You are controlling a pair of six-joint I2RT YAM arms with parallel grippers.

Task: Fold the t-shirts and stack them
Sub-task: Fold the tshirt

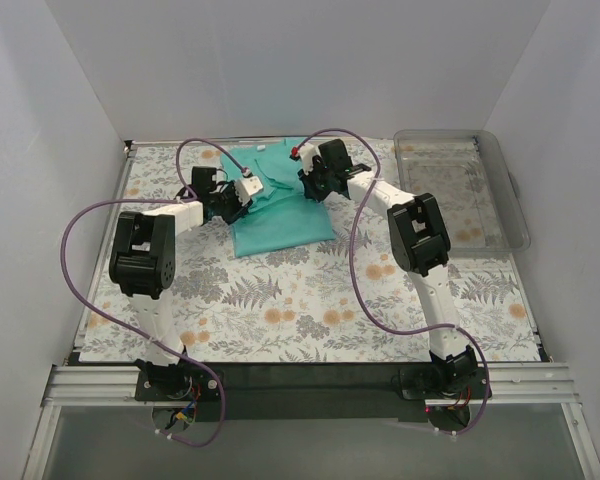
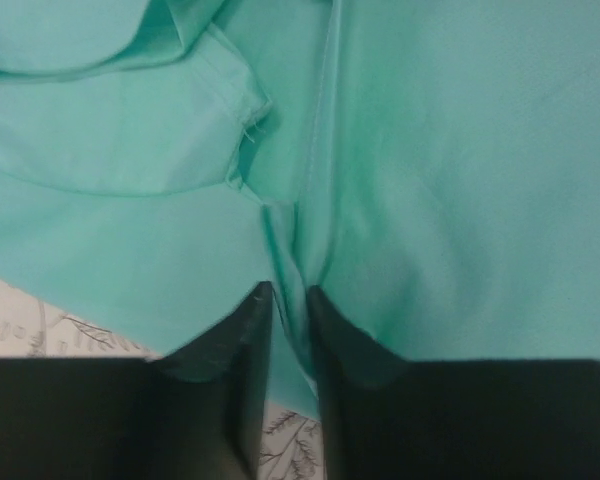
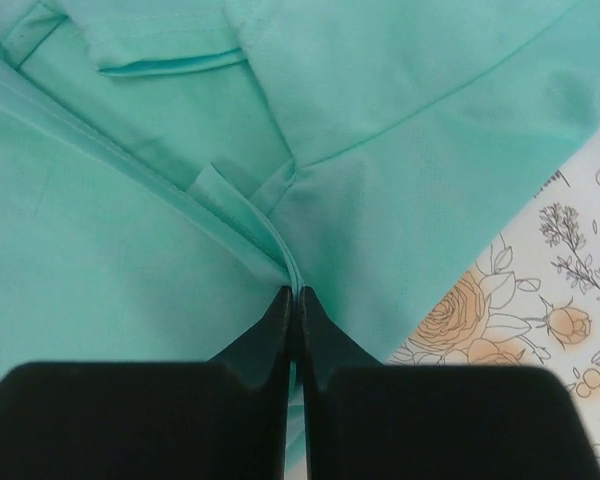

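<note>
One teal-green t-shirt (image 1: 280, 205) lies partly bunched on the floral table at the back middle. My left gripper (image 1: 242, 195) is at the shirt's left edge and is slightly open over a fold of the cloth; the left wrist view shows the teal cloth (image 2: 430, 150) between the black fingers (image 2: 235, 340). My right gripper (image 1: 312, 186) is at the shirt's right upper part and is shut on a hemmed edge; the right wrist view shows the shirt (image 3: 130, 240) with its hem running into the closed fingers (image 3: 325, 325).
A clear plastic bin (image 1: 460, 185) stands at the back right of the table. The floral tablecloth (image 1: 300, 300) spreads in front of the shirt. White walls close in the left, back and right sides. Purple cables loop over both arms.
</note>
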